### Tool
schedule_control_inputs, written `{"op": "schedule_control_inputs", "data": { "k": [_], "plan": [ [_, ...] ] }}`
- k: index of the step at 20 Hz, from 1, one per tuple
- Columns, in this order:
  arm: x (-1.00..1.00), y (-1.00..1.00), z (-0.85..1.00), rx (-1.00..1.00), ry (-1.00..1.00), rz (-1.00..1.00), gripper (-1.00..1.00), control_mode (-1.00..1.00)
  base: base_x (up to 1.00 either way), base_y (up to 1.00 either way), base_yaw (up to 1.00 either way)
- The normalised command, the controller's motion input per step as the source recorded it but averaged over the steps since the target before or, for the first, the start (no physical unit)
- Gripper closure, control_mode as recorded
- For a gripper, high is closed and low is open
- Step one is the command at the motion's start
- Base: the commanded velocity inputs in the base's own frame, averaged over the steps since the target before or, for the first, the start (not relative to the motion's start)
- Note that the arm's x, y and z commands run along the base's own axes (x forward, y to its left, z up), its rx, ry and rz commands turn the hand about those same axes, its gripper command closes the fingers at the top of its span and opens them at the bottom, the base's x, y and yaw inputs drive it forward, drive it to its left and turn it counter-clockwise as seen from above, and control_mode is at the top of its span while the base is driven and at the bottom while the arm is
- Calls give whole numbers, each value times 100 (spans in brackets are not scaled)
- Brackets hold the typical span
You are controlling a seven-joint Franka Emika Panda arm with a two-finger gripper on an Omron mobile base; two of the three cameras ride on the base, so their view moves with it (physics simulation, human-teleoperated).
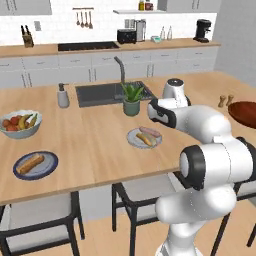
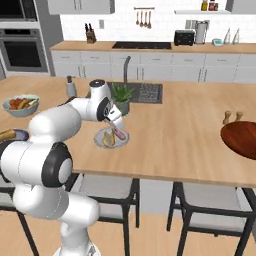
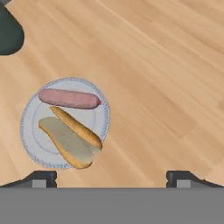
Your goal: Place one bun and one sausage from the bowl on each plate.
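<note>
The pale grey-white plate (image 3: 65,122) lies on the wooden counter with one pinkish sausage (image 3: 69,99) and one split bun (image 3: 70,138) side by side on it. My gripper (image 3: 111,179) hangs open above the counter just beside that plate (image 2: 111,138), with nothing between its fingertips (image 3: 41,178). The blue-rimmed plate (image 1: 35,165) sits far to the left and carries a bun (image 1: 31,163). At the right end of the counter lies the dark red-brown bowl (image 1: 245,114), partly cut off by the frame.
A pale bowl of fruit (image 1: 21,123) stands at the far left. Behind the grey-white plate are a potted plant (image 1: 131,100), the sink (image 1: 107,93) and a soap dispenser (image 1: 63,96). Two small shakers (image 1: 225,101) stand near the dark bowl. Chairs line the counter's front edge.
</note>
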Motion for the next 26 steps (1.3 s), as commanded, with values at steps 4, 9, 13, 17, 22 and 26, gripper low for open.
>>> {"op": "schedule_control_inputs", "data": {
  "k": [4, 9, 13, 17, 22, 26],
  "plan": [
    [0, 0, 0, 0, 0, 0, -100, 100, 31, -100, 5],
    [0, 0, 0, 0, 0, 0, -100, 100, 21, -100, 3],
    [0, 0, 0, 0, 0, 0, -100, 100, 17, -100, 2],
    [0, 0, 0, 0, 0, 0, -100, 100, 23, -100, 1],
    [4, -19, 0, 6, 0, 0, -100, -100, 17, -80, 0],
    [31, -67, -12, 13, 0, 6, -100, -100, 0, 0, 0]
  ]
}}
